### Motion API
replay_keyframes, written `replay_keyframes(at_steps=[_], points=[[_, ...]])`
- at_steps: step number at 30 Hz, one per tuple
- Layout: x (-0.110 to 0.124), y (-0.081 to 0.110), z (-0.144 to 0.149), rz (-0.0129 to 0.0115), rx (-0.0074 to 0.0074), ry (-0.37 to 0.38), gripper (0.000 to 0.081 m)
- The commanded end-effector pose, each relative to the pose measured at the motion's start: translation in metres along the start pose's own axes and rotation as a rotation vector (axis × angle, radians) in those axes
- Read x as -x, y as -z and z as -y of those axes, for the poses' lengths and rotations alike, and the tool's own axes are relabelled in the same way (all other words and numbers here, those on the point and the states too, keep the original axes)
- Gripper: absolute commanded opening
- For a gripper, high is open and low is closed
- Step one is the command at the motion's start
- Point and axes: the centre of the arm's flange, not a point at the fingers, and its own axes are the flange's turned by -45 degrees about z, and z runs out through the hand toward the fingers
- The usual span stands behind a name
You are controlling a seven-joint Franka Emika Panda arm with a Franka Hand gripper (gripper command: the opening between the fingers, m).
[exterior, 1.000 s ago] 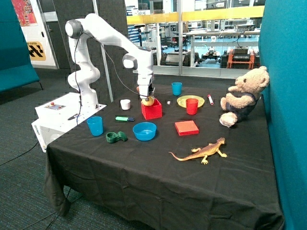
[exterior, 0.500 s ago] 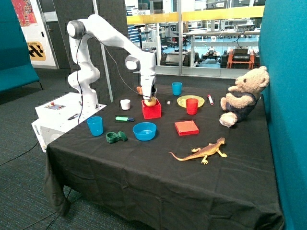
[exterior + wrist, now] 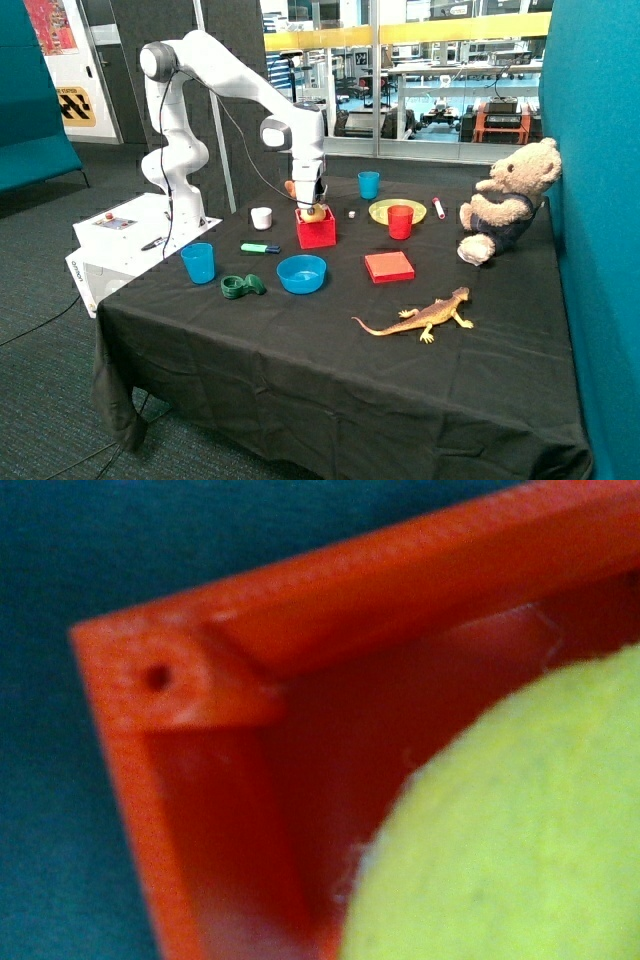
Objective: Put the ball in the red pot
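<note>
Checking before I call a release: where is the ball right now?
In the outside view the ball sits at the mouth of the red pot, under the gripper, between the white cup and yellow plate. The wrist view shows it inside the pot's walls.

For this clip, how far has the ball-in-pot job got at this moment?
Done: the ball has been picked up and carried to the red pot. In hand: the end effector holds it at the pot's opening; the wrist view shows the ball over the pot's inside, near a corner. Left: letting it go and pulling the arm away.
</note>
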Motion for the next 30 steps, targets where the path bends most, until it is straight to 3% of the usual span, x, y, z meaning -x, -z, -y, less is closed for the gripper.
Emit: replay_keyframes(at_steps=[1, 30], points=[[0.001, -0.001, -0.011, 0.0024, -0.0015, -0.006, 0.0808], [-0.011, -0.001, -0.006, 0.0024, -0.0015, 0.013, 0.0808]])
